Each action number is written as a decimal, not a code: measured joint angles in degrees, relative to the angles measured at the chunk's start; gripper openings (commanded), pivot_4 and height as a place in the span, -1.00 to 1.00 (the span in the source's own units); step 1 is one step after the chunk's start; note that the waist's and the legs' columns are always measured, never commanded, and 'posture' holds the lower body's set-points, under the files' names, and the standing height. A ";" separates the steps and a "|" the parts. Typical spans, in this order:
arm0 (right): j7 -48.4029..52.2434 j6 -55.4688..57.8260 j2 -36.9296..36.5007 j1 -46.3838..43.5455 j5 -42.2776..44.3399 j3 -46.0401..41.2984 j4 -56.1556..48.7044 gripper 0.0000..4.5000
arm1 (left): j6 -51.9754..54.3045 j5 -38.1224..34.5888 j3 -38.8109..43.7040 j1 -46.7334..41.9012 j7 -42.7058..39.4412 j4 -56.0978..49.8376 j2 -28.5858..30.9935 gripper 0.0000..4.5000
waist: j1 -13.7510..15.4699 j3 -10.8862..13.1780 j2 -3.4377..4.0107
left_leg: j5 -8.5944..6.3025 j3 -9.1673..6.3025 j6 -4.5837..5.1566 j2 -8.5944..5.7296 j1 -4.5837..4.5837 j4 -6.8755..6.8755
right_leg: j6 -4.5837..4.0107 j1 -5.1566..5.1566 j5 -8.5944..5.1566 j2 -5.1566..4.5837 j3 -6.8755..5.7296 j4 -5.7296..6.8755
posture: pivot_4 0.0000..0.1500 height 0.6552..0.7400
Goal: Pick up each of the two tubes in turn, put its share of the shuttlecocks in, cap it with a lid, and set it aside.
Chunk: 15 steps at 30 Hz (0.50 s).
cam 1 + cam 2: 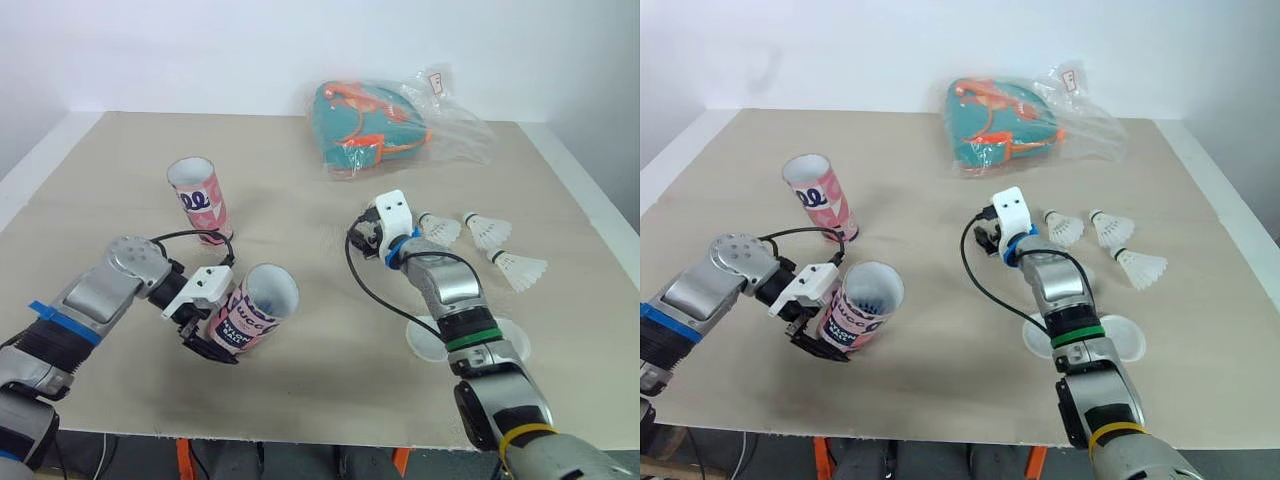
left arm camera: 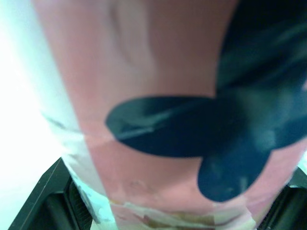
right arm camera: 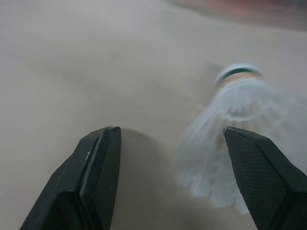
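Left gripper [image 1: 205, 335]: it is clamping the near tube [image 1: 258, 305] low on its pink side, and is holding it tilted just over the table [image 1: 300, 400] with the open mouth facing up and toward the right arm.
Right gripper [image 3: 170, 136]: its 2 black fingers are standing wide apart with nothing in them, low over the table, and are pointing at the nearest shuttlecock [image 3: 235, 139], which is lying partly between them and closer to 1 finger.
Shuttlecocks: 3 are lying loose on the table on the right, the 1st [image 1: 438, 228] just beside the right gripper, the 2nd [image 1: 487, 231] and 3rd [image 1: 520, 268] a little farther out.
Far tube [image 1: 200, 200]: it is standing upright and uncapped behind the left arm.
Lids: 2 pale discs [image 1: 428, 340] [image 1: 508, 345] are lying near the front edge, partly under the right arm.
Bag [image 1: 400, 125]: a clear plastic bag with something teal inside is sitting at the back.
Progress: the task is looking early; neither tube is wearing a lid, and filling has begun in the held one, and capping and setting aside are waiting for both. How many shuttlecocks the held tube is holding inside I cannot tell.
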 measured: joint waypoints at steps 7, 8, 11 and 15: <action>-0.71 -1.91 0.99 -0.32 -1.40 -0.50 1.40 -0.57 | 0.88 0.27 1.25 1.10 -0.01 -0.93 -0.14 0.62 | -0.05 0.00 0.01 | 0.00 0.00 0.00 0.00 0.00 -0.04 | -0.01 -0.02 -0.01 0.00 0.00 0.00 | 1.00 1.00; -0.60 -1.99 1.09 -0.32 -1.40 -0.50 1.36 -0.80 | 0.88 0.34 1.34 1.17 0.01 -1.00 -0.18 0.62 | -0.05 0.00 0.01 | 0.00 0.00 0.00 0.00 0.00 -0.04 | -0.01 -0.02 -0.01 0.00 0.00 0.00 | 1.00 1.00; 0.44 -1.89 1.10 0.18 -1.30 -0.53 -0.65 -0.97 | 0.88 0.41 1.72 1.49 0.01 -1.11 -0.26 0.62 | -0.05 0.01 0.01 | 0.00 0.00 0.00 0.00 0.00 -0.04 | -0.01 -0.02 -0.01 0.00 0.00 0.00 | 1.00 1.00; 2.66 -0.28 0.96 1.16 -0.08 -1.29 -5.40 -0.97 | 0.86 0.45 1.95 1.68 0.02 -1.15 -0.44 0.62 | -0.03 0.01 0.02 | 0.00 0.00 0.00 0.00 0.00 -0.05 | -0.01 -0.02 -0.01 0.00 0.00 0.00 | 1.00 1.00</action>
